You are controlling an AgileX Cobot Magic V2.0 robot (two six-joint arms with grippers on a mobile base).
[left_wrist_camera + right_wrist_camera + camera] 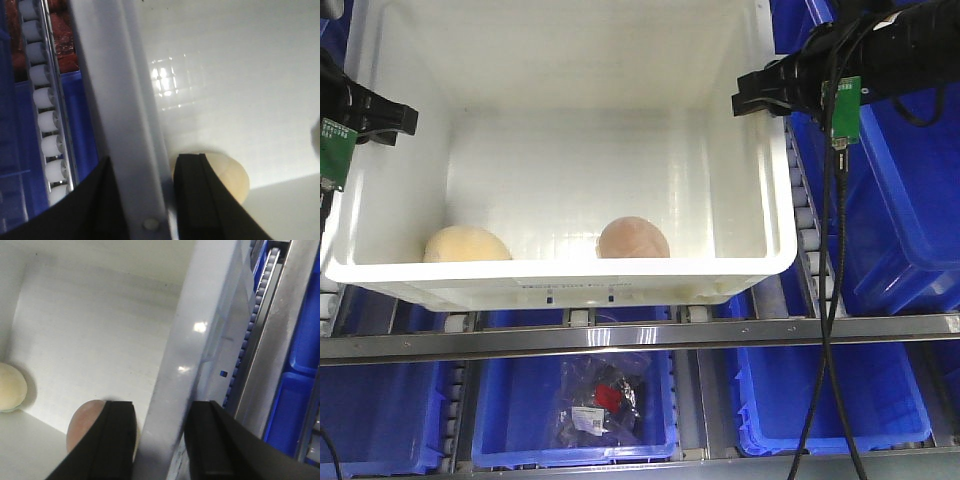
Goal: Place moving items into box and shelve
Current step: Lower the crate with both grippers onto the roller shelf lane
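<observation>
Two toys [467, 244] [633, 238], one box [560, 268], two hands [382, 118] [760, 92]

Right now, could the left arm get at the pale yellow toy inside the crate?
Probably not. The left end effector straddles the white crate's left rim, apparently gripping it. The pale yellow toy lies just inside, but the arm would have to let go of the rim first.

A roller shelf [800, 215] carries the white box [570, 275] beside blue bins [910, 200].
</observation>
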